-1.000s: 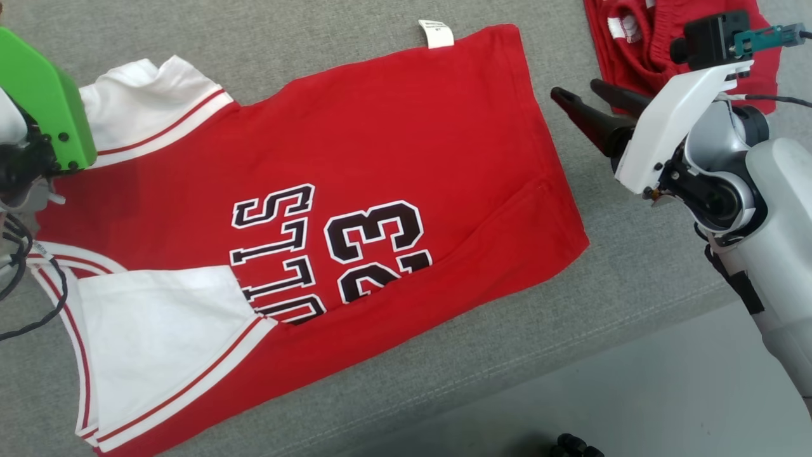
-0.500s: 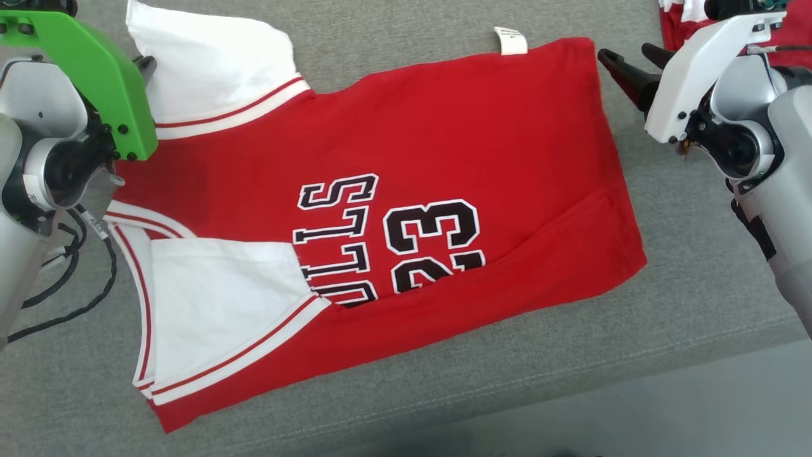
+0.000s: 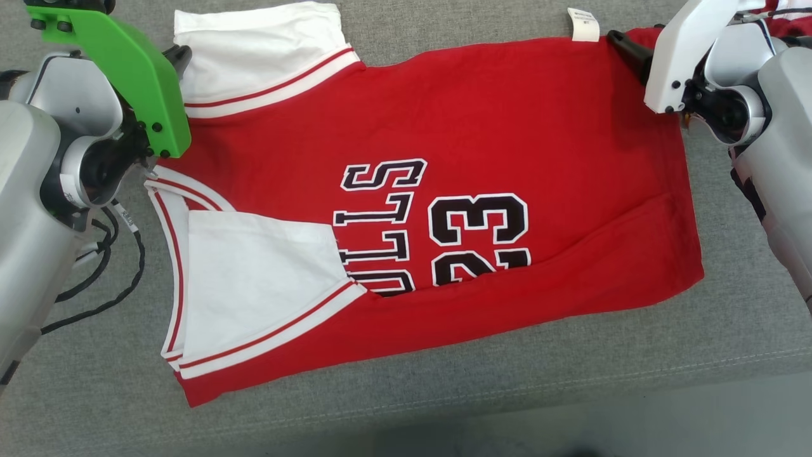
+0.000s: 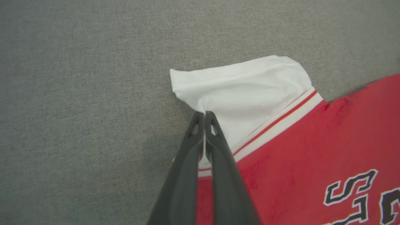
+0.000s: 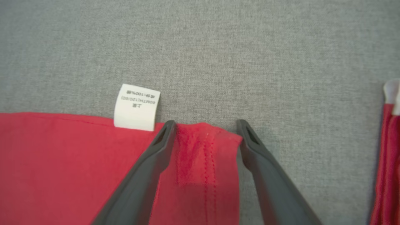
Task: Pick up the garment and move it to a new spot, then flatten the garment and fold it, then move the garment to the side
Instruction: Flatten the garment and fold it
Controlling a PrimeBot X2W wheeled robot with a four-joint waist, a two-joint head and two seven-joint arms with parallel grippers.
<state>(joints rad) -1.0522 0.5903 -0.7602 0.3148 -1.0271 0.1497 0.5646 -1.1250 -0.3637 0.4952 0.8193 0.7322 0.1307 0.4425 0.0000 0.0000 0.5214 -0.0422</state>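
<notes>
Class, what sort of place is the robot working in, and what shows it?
Likely a garment-folding station on upholstery, perhaps a sofa: grey woven fabric surface with a stitched edge seam, red and white basketball jersey spread flat, another red garment nearby.

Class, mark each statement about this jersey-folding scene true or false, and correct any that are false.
1. The left pincer is shut on the jersey's white sleeve. True.
2. The right pincer is clamped shut on the care label. False: it is open, its fingers straddling the hem corner beside the label.
3. The jersey's number reads 23. True.
4. The jersey lies on a wooden table. False: it lies on a grey fabric surface.
</notes>
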